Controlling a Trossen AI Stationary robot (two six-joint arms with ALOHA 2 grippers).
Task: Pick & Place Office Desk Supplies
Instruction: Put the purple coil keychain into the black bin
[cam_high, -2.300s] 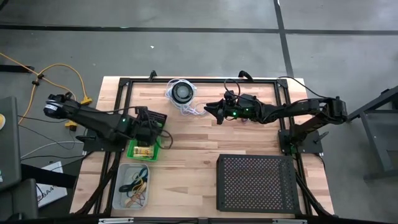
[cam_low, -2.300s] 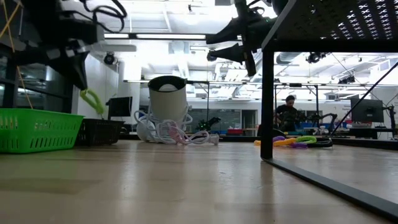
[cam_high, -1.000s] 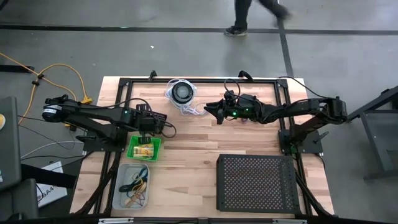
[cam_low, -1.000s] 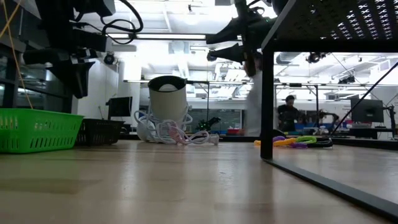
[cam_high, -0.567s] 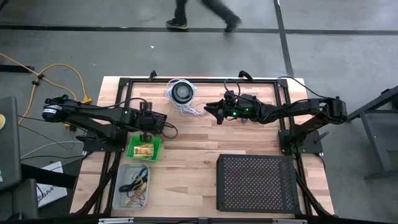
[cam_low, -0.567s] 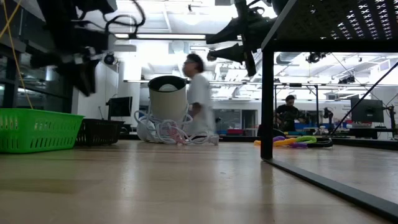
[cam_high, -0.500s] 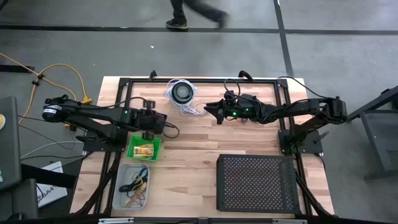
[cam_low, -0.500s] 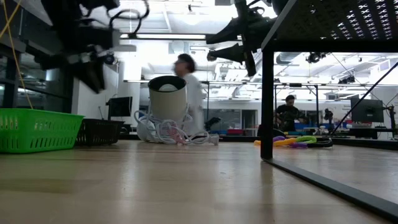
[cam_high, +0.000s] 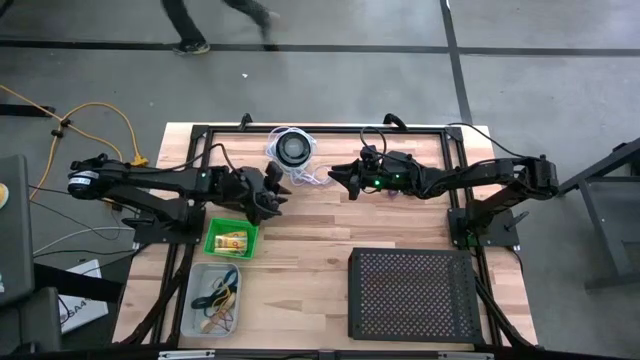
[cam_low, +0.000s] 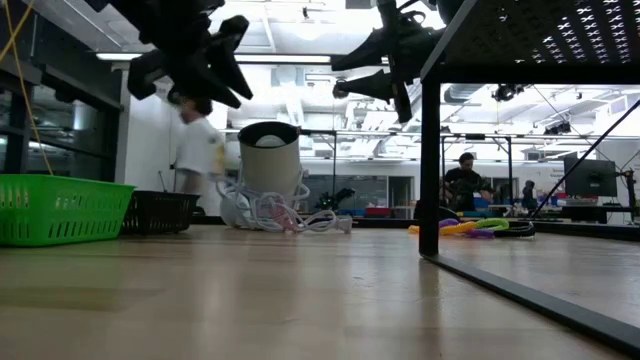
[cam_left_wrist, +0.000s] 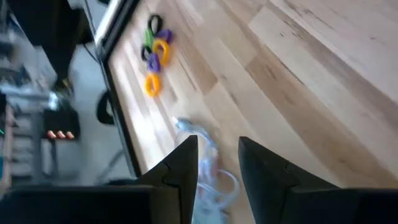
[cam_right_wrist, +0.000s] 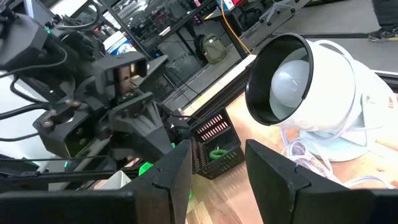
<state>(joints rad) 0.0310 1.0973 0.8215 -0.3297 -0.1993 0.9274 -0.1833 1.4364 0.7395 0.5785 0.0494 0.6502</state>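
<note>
My left gripper (cam_high: 278, 190) hangs open above the bare wood right of the green basket (cam_high: 232, 238), which holds little yellow packets; nothing is between its fingers (cam_left_wrist: 186, 163). Its wrist view shows a cluster of small black, green, purple, yellow and orange rings (cam_left_wrist: 153, 51) lying on the table farther off. My right gripper (cam_high: 335, 178) hovers open and empty near the table's far middle, facing the white lamp (cam_right_wrist: 311, 93). A clear bin (cam_high: 215, 300) at the near left holds rubber-band loops.
The white lamp with its coiled cord (cam_high: 292, 150) stands at the far middle. A small black basket (cam_right_wrist: 211, 149) with a green ring in it sits beside the green basket. The large black perforated tray (cam_high: 413, 292) fills the near right. A person walks past beyond the table.
My left gripper has risen from over the black basket and gone toward the table's right, tipping from pointing down to a shallow slant and rolling about its own line. My right arm has kept still. A person has walked leftward behind the table.
</note>
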